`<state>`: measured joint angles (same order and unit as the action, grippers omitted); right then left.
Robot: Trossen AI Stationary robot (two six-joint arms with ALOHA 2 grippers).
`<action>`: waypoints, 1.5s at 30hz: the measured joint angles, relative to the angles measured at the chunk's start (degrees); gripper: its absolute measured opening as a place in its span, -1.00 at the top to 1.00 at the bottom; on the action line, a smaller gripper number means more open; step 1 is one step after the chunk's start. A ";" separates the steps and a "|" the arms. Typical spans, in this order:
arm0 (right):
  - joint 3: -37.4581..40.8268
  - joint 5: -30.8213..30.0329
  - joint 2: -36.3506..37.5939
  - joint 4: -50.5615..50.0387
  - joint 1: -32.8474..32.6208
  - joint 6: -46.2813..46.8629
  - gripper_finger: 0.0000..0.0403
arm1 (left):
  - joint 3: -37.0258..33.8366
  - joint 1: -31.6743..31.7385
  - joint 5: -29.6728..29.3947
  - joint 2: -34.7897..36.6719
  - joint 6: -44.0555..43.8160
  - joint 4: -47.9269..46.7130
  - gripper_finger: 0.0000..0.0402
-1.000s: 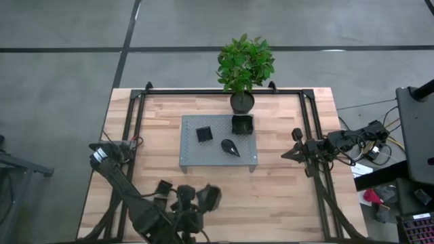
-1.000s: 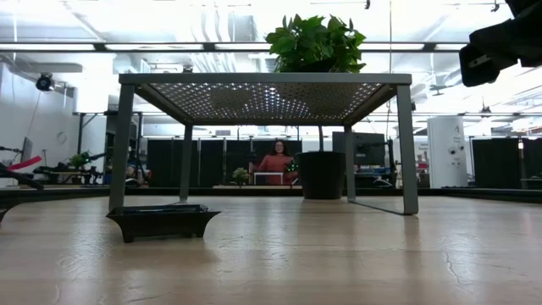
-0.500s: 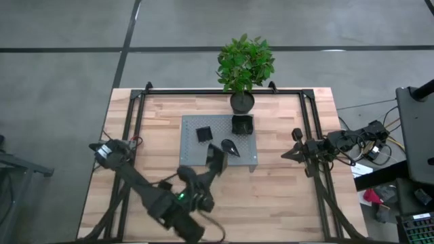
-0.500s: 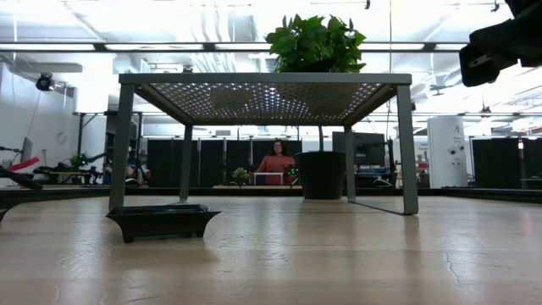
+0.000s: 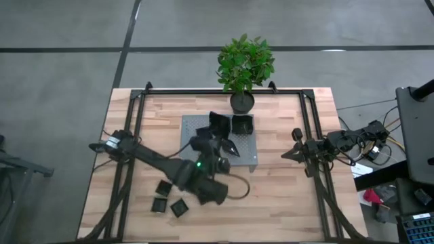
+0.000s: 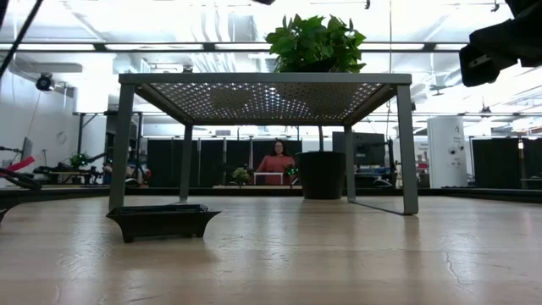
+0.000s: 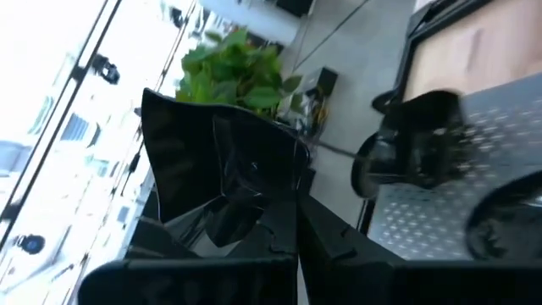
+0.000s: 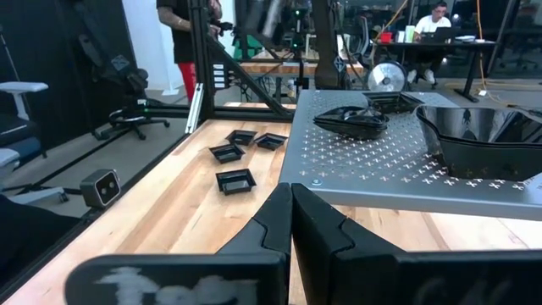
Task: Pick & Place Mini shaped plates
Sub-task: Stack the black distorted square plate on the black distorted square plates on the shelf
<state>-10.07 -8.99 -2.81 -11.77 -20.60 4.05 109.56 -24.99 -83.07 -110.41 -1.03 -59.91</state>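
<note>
My left gripper (image 5: 214,135) hovers over the grey perforated platform (image 5: 193,157), shut on a small black square plate (image 7: 220,161). A teardrop plate (image 5: 231,147) and a rounded-square plate (image 5: 242,125) lie on the platform; my left arm covers most of a third. Several more mini plates (image 5: 164,188) lie flat on the wooden table near its front left, and they also show in the right wrist view (image 8: 235,180). My right gripper (image 5: 288,154) is shut at the table's right side, off the platform's right edge, touching nothing. My left gripper pinches the square plate by its rim (image 7: 269,199) between its two fingers. The fingers come nearly level from the table's near left. The plate stands up on edge beyond the fingertips, lifted clear above the platform.
A potted plant (image 5: 244,64) stands at the platform's far edge, its black pot (image 5: 242,102) close to the held plate. The platform stands on four legs (image 6: 123,144), with several plates (image 6: 161,222) on the table in front of it. A black frame (image 5: 135,108) edges the table.
My left gripper has swung from the table's near edge toward the far edge and out over the platform, rolling as it went. It stays shut on the square plate, which rides clear of the table. The loose plates it covered near the front left now show.
</note>
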 joint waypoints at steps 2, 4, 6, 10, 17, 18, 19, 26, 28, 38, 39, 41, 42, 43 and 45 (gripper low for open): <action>0.00 0.00 0.00 0.00 0.00 -0.14 0.96 | 0.00 1.73 0.02 0.00 -0.05 0.67 1.00; 0.00 0.00 0.00 0.00 0.02 0.00 0.96 | 0.00 3.72 0.48 0.00 -0.02 3.42 1.00; 0.00 0.00 0.00 0.00 0.00 -0.11 0.96 | 0.02 5.80 4.00 0.00 2.12 7.08 1.00; 0.00 0.00 0.00 0.00 0.02 -0.03 0.96 | 0.00 9.29 13.13 0.00 8.55 15.79 1.00; 0.00 0.00 0.02 0.00 0.00 -0.13 0.96 | 0.02 12.30 23.74 0.00 12.46 22.94 1.00; 0.00 0.00 0.00 0.00 0.01 -0.01 0.96 | 0.00 12.64 25.52 0.00 12.51 22.96 1.00; 0.00 0.00 0.01 0.00 0.01 0.00 0.96 | 0.00 12.98 27.69 0.00 12.48 23.03 1.00; 0.00 0.00 0.02 0.00 0.01 -0.13 0.96 | -0.09 15.37 38.69 -0.35 13.88 23.48 1.00; 0.00 0.00 0.00 0.00 0.00 0.00 0.96 | -0.09 15.77 39.57 -0.35 13.49 23.50 1.00; 0.00 0.00 0.00 0.00 0.00 -0.03 0.96 | -0.09 17.04 43.15 -0.35 12.46 23.43 1.00; 0.00 0.00 0.00 0.00 0.00 -0.14 0.96 | -0.09 17.05 43.15 -0.35 12.42 23.45 1.00; 0.00 0.00 0.01 0.00 0.00 -0.08 0.96 | -0.09 17.18 43.74 -0.35 12.36 23.46 1.00; 0.00 0.00 0.01 0.00 0.00 0.01 0.96 | -0.09 17.30 44.51 -0.35 12.19 23.42 1.00; 0.00 0.00 0.02 0.00 0.00 -0.05 0.96 | -0.09 17.44 45.88 -0.35 11.75 23.42 1.00; 0.00 0.00 0.01 0.00 0.02 -0.13 0.96 | -0.09 17.68 48.37 -0.35 10.39 23.43 1.00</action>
<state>-10.07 -8.99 -2.80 -11.77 -20.58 3.92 109.47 -7.31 -34.70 -110.76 9.36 -36.48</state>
